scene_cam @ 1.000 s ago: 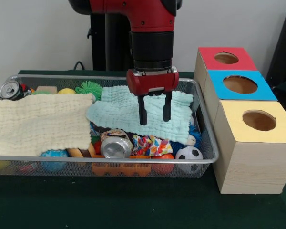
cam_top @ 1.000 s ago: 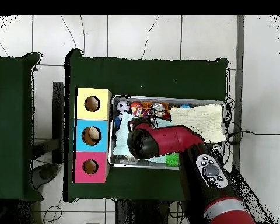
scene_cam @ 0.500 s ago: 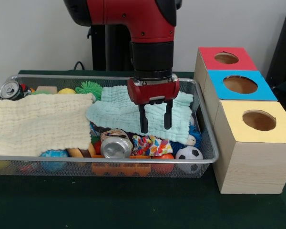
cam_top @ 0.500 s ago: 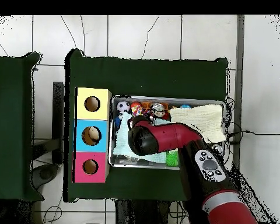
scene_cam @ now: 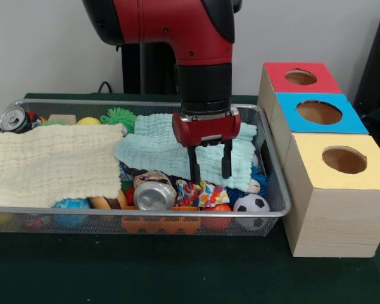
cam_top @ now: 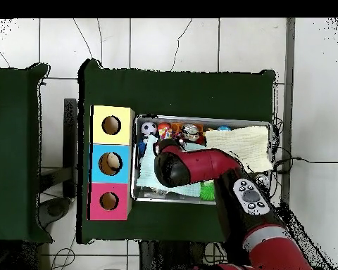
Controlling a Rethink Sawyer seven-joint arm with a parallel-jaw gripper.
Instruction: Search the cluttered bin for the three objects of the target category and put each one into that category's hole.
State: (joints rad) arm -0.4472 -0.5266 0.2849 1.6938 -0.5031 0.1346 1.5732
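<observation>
The silver wire mesh bin [scene_cam: 275, 183] stands on the green table; it also shows in the overhead view [cam_top: 271, 126]. One white confetti-spotted wrapper wad [scene_cam: 201, 192] lies at the bin's front, right of a silver can. I see no other wads; cloths cover much of the bin. My gripper [scene_cam: 210, 171] is open and empty, fingers pointing down just above and behind the wad, over the mint cloth. The yellow-topped wooden box with its round hole [scene_cam: 344, 159] stands right of the bin, nearest the camera; the hole also shows in the overhead view [cam_top: 111, 125].
A pale yellow cloth [scene_cam: 50, 163] and a mint cloth [scene_cam: 158, 149] lie over the clutter. A silver can [scene_cam: 153, 193], a soccer ball [scene_cam: 251, 204], an orange block [scene_cam: 159, 223] and a second can [scene_cam: 14, 119] lie in the bin. Blue-topped [scene_cam: 318, 112] and red-topped [scene_cam: 300, 77] boxes stand behind the yellow one.
My gripper has come forward and down, from over the mint cloth toward the confetti wad. It stays open. Nothing in the bin has moved.
</observation>
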